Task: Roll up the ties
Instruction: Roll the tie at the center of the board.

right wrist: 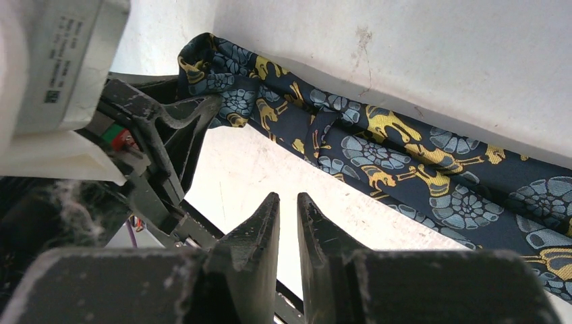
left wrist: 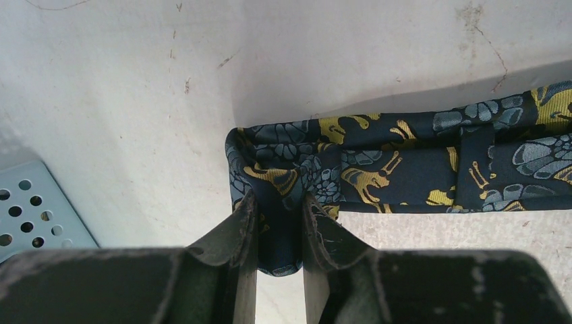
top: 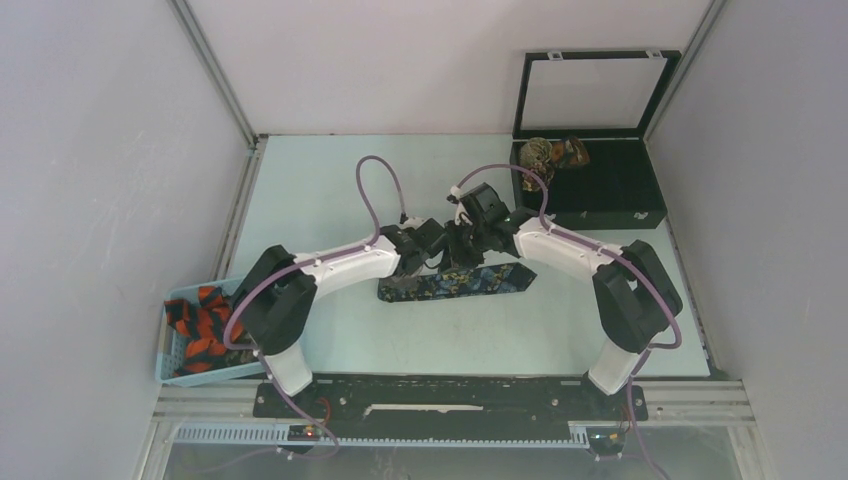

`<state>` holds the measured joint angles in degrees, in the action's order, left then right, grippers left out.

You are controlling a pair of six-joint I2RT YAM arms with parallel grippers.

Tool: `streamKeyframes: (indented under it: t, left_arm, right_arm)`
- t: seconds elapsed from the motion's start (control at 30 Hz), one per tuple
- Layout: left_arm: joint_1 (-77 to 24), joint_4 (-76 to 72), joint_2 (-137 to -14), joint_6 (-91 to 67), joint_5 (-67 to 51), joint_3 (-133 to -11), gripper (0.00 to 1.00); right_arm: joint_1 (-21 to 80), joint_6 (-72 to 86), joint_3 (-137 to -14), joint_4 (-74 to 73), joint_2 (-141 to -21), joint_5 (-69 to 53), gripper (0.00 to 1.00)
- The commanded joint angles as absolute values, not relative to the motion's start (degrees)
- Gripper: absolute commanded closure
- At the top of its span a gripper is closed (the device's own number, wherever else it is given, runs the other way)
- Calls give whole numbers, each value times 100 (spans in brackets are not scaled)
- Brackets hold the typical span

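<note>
1. Nearest the lens in the left wrist view, the left hand (left wrist: 278,219) is seen closed on the folded end of the navy tie (left wrist: 405,158); cloth fills the gap between its fingers, and that end appears lifted a little off the table (left wrist: 135,101), to judge by the shadow beneath it.
2. The right hand (right wrist: 288,206) is seen with its fingers drawn almost together, only a slit between them and nothing in it; it hangs just beside the left hand, above the strip, and no cloth is touched by it.
3. The rest of the tie is laid out across the middle of the table between the two arms; orange-and-black ties (top: 203,322) are heaped in a blue basket (top: 195,376) at the left edge; small coils (top: 548,152) are seen in an open black case (top: 610,195) at the far right.
4. The step in hand is judged to be the first turn of the roll; the pinched fold should be turned over onto the strip squarely, so that the edges are stacked and no cone is formed.
5. The strip just beyond the fold should be pinned by the right hand; light tension along the cloth should be held, so that the turn is wound tight rather than puffed.
6. The weave is likely to be slippery and springy; the left hand's grip should not be let go until the turn is trapped, or the fold may well be sprung open.
</note>
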<state>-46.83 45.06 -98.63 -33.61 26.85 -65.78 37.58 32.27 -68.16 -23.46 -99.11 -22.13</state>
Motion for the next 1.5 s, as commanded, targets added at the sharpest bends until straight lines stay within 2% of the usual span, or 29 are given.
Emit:
streamKeyframes:
  t: [0.0,0.17,0.47,0.97,1.23,1.47]
  left_arm:
    - [-4761,4461,-10068,-3594,2552,-6792,90]
    - [-4821,4516,-10256,-3644,2453,-6943,83]
    - [-4864,4528,-10318,-3720,2239,-7133,61]
    - [-4886,4261,-10153,-3754,1659,-7139,47]
    - [-4753,3806,-9817,-3710,1143,-6834,48]
    - [-4436,3371,-9295,-3672,826,-6283,60]
  right_arm:
    - [3715,3102,-6768,-2316,-9651,-2171,82]
    - [3683,3107,-6733,-2303,-9626,-2179,82]
    - [3620,3103,-6689,-2312,-9586,-2180,82]
    - [3596,3137,-6693,-2269,-9650,-2205,82]
    - [3598,3198,-6693,-2202,-9712,-2312,81]
    - [3648,3288,-6697,-2054,-9823,-2473,79]
